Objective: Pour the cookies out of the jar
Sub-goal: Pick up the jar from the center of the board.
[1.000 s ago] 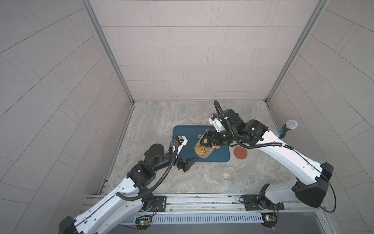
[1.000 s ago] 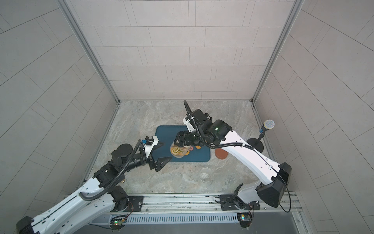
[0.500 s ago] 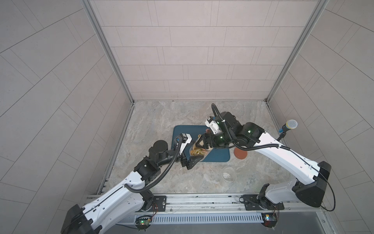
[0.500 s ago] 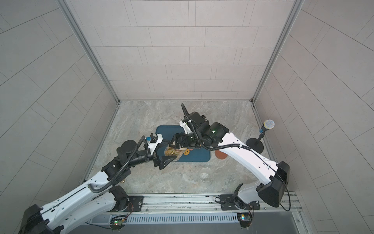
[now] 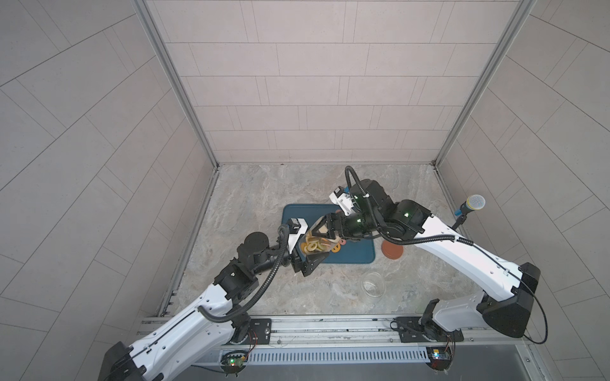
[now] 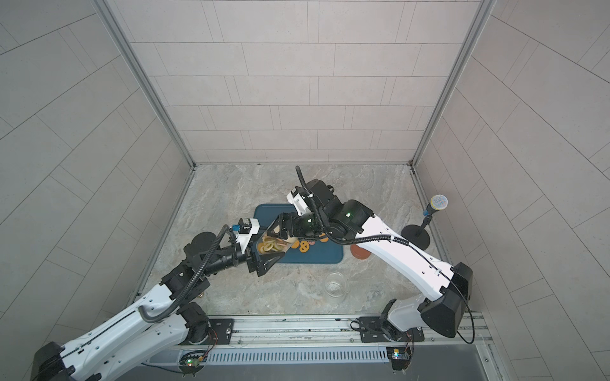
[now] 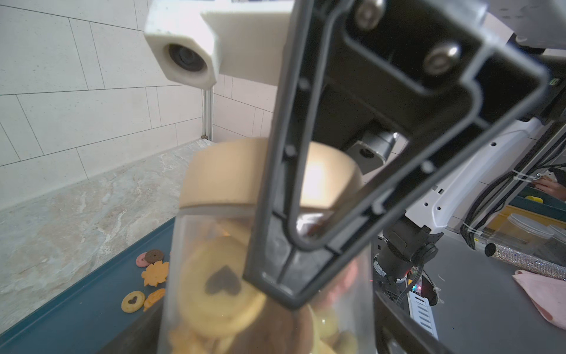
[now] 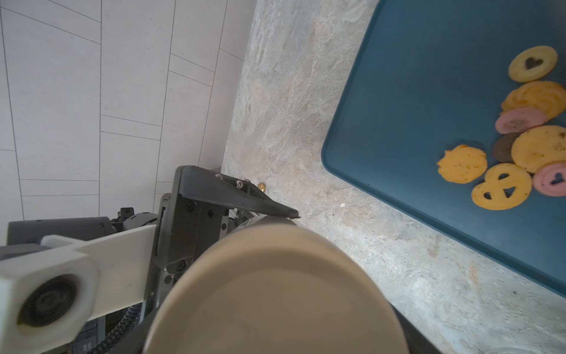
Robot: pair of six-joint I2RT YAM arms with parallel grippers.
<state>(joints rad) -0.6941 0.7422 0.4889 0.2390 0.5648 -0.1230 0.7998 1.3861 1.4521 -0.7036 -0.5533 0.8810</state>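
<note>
Grips the lidded jar (image 5: 316, 244), tilted, firmly in the right gripper (image 5: 322, 231), just below frame centre in both top views, over the left edge of the blue tray (image 5: 358, 254). Spreads the left gripper (image 6: 269, 246) wide around the jar's lower end; cannot tell whether touching. Leaves some cookies (image 8: 539, 147) loose on the tray, at the right of the right wrist view, and others inside the jar.

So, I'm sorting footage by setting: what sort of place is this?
Probably a robot test cell in a lab, not a real kitchen: tiled panels in a metal frame box in a marble-look tabletop, two arms are bolted to a rail, and a microphone stands at the side.
</note>
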